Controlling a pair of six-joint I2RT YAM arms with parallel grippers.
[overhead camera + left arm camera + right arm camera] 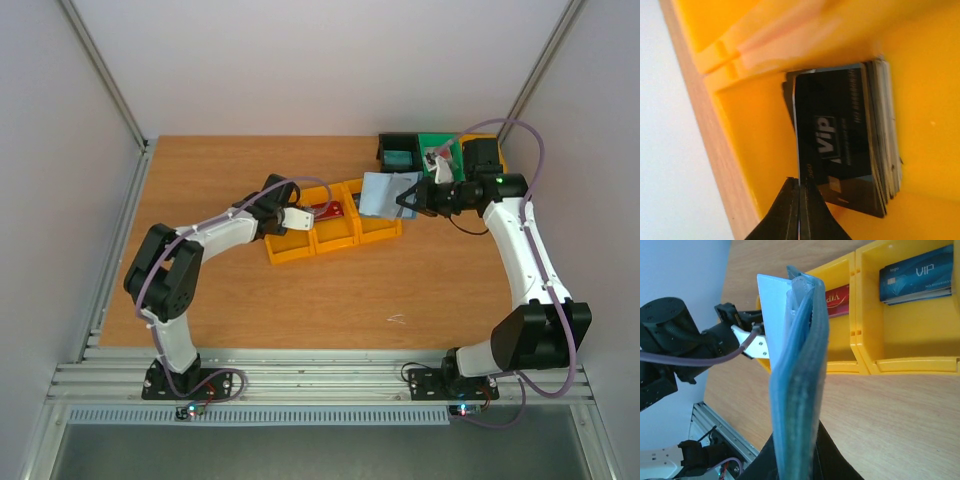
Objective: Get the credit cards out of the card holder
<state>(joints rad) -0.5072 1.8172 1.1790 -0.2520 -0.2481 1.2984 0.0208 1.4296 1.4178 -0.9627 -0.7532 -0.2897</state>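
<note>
My right gripper [408, 197] [797, 440] is shut on the lower end of the card holder [385, 192] [797, 365], a blue folded wallet held upright above the table beside the yellow bins [335, 238]. My left gripper [300, 218] [799, 183] reaches into the left bin. It is shut on a thin credit card [798, 140] seen edge-on, which runs up from the jaws along a stack of dark grey VIP cards [840, 135]. A red card [330, 210] [837, 299] lies in the middle bin. Blue cards [917, 275] lie in the right bin.
Behind the wallet stand a black bin with a teal block [400, 152], a green bin [437, 152] and a yellow bin [480, 152]. The yellow bin walls [765, 150] close in tightly on the left gripper. Metal rails [320, 380] line the near table edge.
</note>
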